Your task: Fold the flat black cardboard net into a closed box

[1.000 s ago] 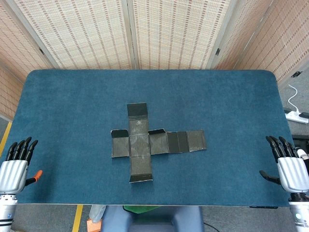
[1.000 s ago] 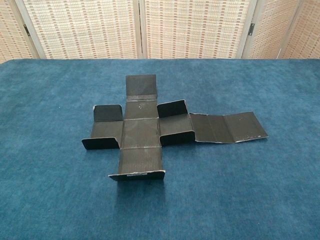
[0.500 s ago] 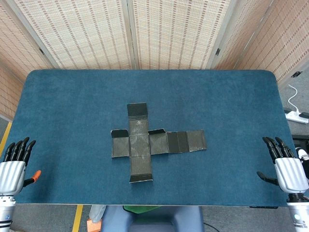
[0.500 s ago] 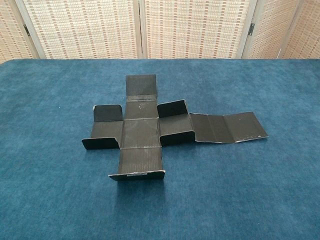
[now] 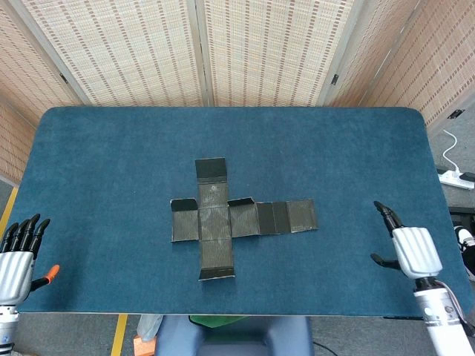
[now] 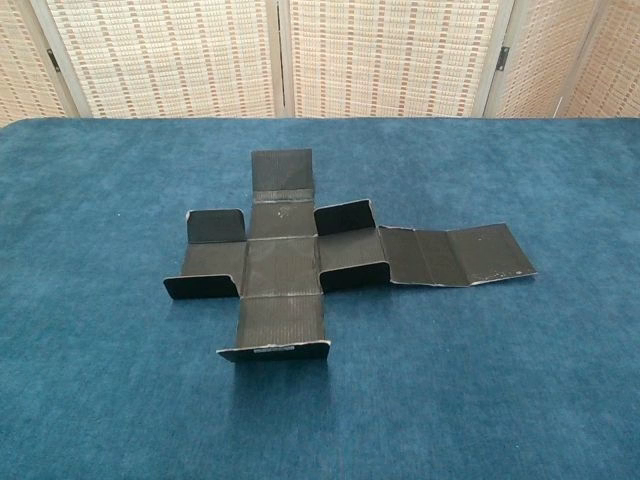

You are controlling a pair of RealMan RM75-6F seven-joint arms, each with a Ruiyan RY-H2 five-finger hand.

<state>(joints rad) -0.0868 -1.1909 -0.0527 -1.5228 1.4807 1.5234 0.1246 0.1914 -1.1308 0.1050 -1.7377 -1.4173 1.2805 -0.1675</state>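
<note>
Two robot hands show in the head view, one at each near corner of a desk (image 5: 111,148) covered in dark blue fabric. The left hand (image 5: 16,256) sits over the near left corner of the desk, its black fingers (image 5: 26,231) straight, slightly apart and pointing away, holding nothing. The right hand (image 5: 410,248) is over the near right part of the desk, back up and empty, its forefinger extended, the outer fingers bent under, the thumb sticking out to the left. A flat black cardboard net (image 5: 223,217) lies near the middle of the desk, well apart from both hands. It is cross-shaped, with one panel reaching to the far side, one to the near side, a short arm to the left and a longer strip of panels to the right. Woven folding screens (image 5: 260,48) stand behind the desk, and a white power strip (image 5: 456,176) lies on the floor at the right.

In the chest view neither hand appears. The net (image 6: 285,265) lies on the blue desk (image 6: 100,400), unfolded. Several small flaps beside the central panel stand up at an angle, and the near panel's edge curls up. The long strip to the right lies almost flat.
</note>
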